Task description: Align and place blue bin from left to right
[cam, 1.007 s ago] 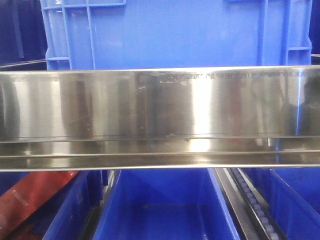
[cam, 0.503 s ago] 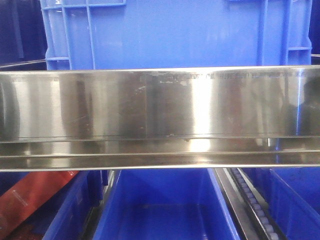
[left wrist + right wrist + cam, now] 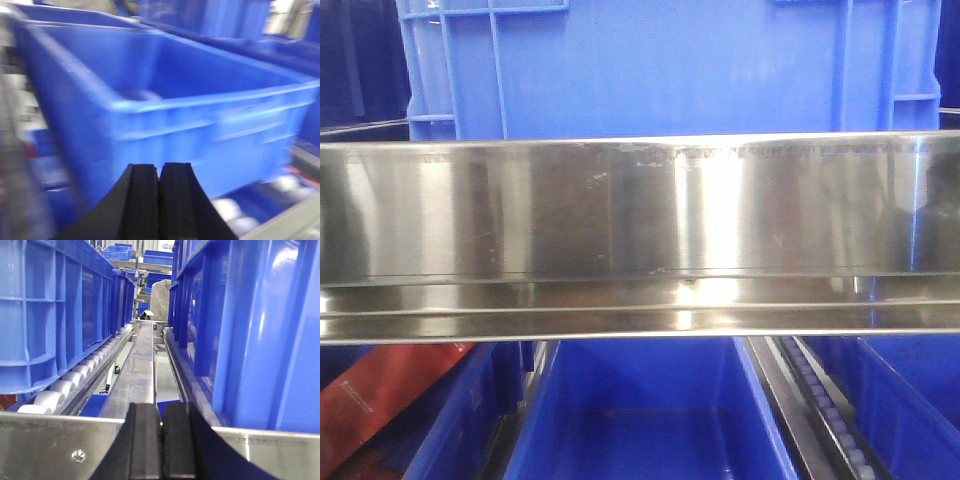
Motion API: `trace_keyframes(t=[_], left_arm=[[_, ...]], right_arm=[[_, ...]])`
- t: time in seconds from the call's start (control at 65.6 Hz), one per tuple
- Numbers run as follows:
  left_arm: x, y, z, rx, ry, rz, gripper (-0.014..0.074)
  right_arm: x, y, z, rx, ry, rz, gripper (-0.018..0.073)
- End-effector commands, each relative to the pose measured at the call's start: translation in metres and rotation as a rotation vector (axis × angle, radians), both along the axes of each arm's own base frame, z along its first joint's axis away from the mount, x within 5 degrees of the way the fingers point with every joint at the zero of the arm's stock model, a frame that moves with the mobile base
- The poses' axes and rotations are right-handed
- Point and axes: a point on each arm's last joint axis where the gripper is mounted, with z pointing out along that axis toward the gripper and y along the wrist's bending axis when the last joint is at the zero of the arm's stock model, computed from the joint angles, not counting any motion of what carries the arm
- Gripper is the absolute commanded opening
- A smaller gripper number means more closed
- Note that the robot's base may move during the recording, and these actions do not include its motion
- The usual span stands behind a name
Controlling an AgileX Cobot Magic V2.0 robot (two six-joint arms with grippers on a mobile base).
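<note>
The bin (image 3: 670, 65) is sitting on the upper shelf level, right behind the steel rail (image 3: 640, 210) that runs along the shelf's front edge, and is filling nearly the whole width of the front view. In the left wrist view it (image 3: 165, 115) is standing on rollers (image 3: 235, 210) just ahead of the left gripper (image 3: 160, 200), whose 2 fingers (image 3: 142, 200) are pressing together with nothing between them. The view is smeared, so the arm is probably moving.

The right gripper (image 3: 161, 440) is also clenched on nothing, its fingers (image 3: 145, 440) resting level with the rail (image 3: 55, 445) and looking down the gap between 2 rows of crates. The crate (image 3: 260, 325) on its right side is very close; I cannot tell from this view alone whether it is the same bin.

The step in hand looks like nudging the bin sideways toward the right until it is squaring up with its neighbours. To do it well, the left fingers should be pushing flat against the bin's end wall, low near the base so it is sliding along the rollers rather than tipping, and pushing slowly so it is not skewing. The right gripper should be staying clear of the closing gap.

Below the rail, lower bins (image 3: 640, 410) and a red box (image 3: 380, 395) are lying on the shelf beneath.
</note>
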Motion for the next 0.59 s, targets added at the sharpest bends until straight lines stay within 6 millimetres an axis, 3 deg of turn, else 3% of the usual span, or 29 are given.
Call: trace_keyframes(t=[0.0, 0.259, 0.58], left_arm=[[-0.009, 0.015, -0.008, 0.012, -0.092, 0.066, -0.0111], [-0.033, 0.049, -0.044, 0.02, -0.194, 0.367, -0.0111], [-0.052, 0.056, -0.083, 0.04, -0.299, 0.476, -0.0111]], right_arm=[[-0.001, 0.0, 0.002, 0.001, -0.022, 0.002, -0.0079], [-0.001, 0.0, 0.002, 0.001, -0.022, 0.002, -0.0079], [-0.001, 0.0, 0.002, 0.001, -0.022, 0.002, -0.0079]])
